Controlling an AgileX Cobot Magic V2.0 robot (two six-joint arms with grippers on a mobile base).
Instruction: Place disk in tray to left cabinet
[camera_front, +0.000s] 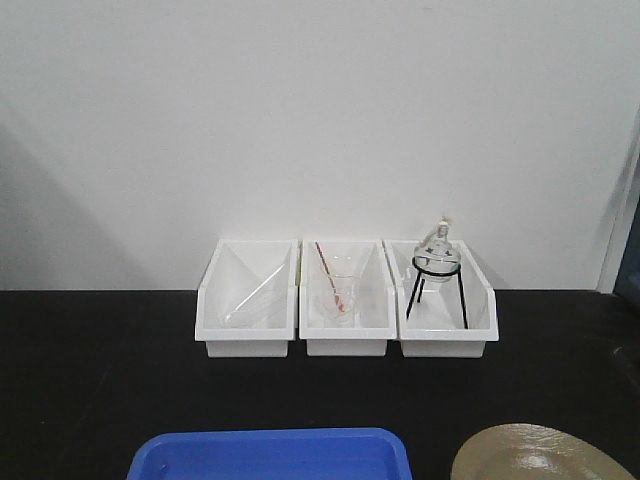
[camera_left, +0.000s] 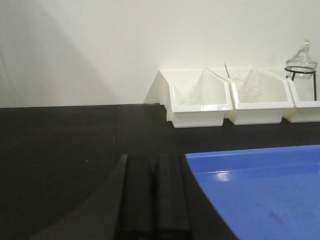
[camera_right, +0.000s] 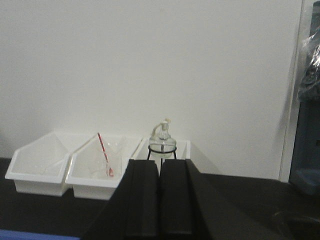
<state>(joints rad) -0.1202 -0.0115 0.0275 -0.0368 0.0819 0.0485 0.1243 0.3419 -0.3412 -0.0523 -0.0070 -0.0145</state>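
The front view cut off the disk (camera_front: 541, 453) and the tray (camera_front: 270, 454) at its lower edge, showing only their far portions lying side by side and apart on the black table (camera_front: 90, 380), disk to the right; the clear glassware in the three white bins (camera_front: 345, 318) was hard to make out. The left gripper (camera_left: 152, 162) was closed on nothing, with the tray just to its right. The right gripper (camera_right: 160, 165) was likewise closed and empty, and the disk's position relative to either could not be established.
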